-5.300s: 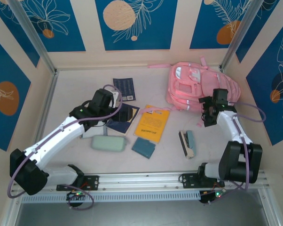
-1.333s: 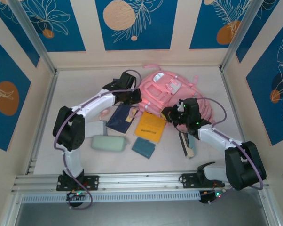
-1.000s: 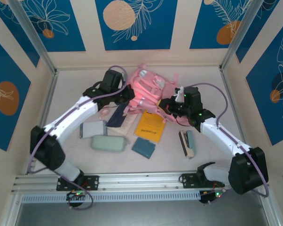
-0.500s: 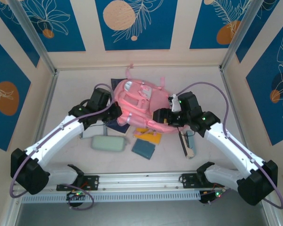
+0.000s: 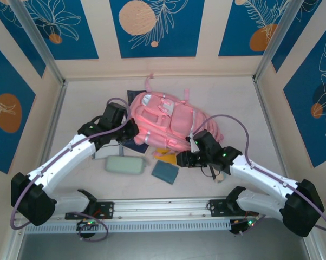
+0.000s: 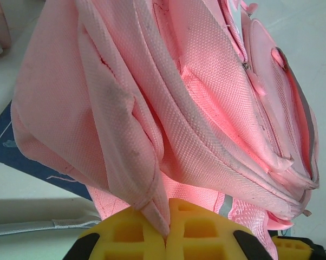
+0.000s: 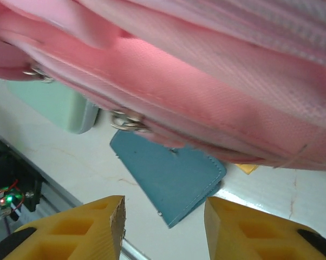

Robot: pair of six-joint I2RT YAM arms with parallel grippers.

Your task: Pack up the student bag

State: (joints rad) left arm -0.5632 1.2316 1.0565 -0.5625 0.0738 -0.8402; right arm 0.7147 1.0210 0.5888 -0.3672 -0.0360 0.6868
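The pink student bag [image 5: 168, 122] lies in the middle of the table, front pockets up, covering most of the books beneath it. My left gripper [image 5: 131, 131] is at the bag's left edge, and in the left wrist view the yellow fingers [image 6: 165, 233] are shut on a fold of the bag's pink fabric [image 6: 125, 108]. My right gripper [image 5: 183, 159] is at the bag's near edge, open. In the right wrist view its fingers [image 7: 163, 227] stand apart over a teal wallet [image 7: 171, 179], with the bag [image 7: 217, 81] above and nothing between them.
A pale green case [image 5: 125, 164] and the teal wallet [image 5: 165, 171] lie near the front. A yellow book corner [image 5: 164, 154] and a dark blue notebook [image 5: 131, 145] peek from under the bag. A stapler-like item [image 5: 220, 174] sits behind my right arm. Walls enclose the table.
The bag has been dragged from the back right to the middle and laid over the books. My right gripper moved across to the bag's near edge and stands part open; the left has closed on the bag.
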